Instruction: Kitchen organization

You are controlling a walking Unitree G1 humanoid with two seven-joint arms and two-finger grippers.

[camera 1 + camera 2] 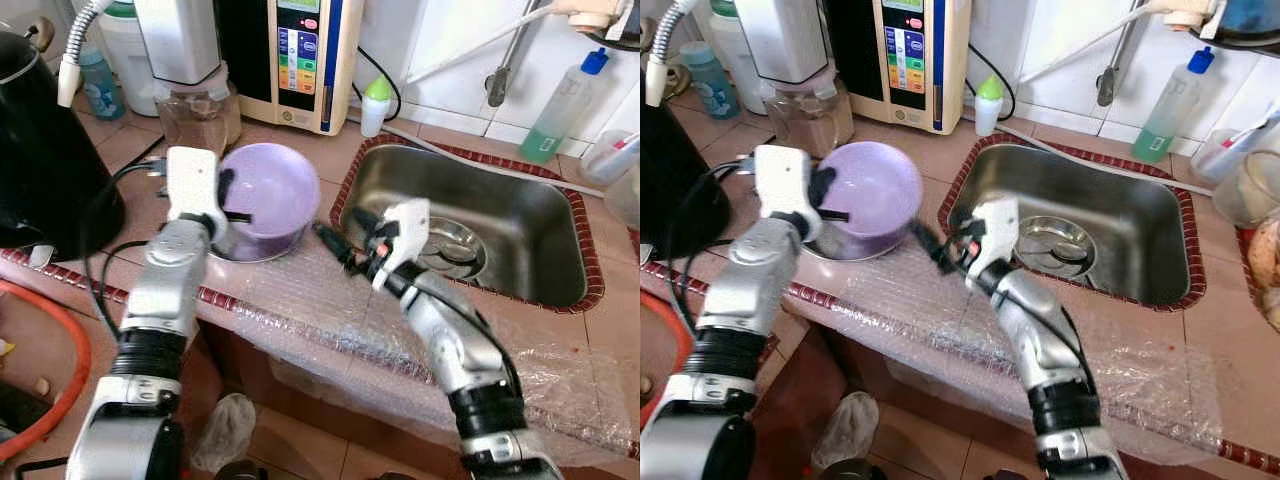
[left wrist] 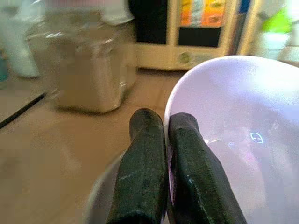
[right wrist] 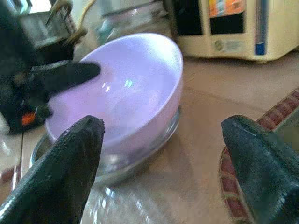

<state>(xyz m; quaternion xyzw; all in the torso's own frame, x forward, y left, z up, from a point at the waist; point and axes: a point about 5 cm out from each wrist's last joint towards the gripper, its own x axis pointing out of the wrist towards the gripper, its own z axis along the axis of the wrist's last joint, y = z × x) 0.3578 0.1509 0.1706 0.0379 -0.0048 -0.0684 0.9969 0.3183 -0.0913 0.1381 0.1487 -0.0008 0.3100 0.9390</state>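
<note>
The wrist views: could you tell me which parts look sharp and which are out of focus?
Left wrist view: the left pincer, shut on the purple bowl rim, is fairly sharp; the jar behind is blurred. Right wrist view: the open right pincer is fairly sharp, the bowl blurrier.

Head eyes look down on counter; both wrist cameras close, sharing purple bowl (image 3: 126, 88).

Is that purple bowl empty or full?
Empty: the purple bowl shows only its bare inside, while the left tool pinches its rim.
</note>
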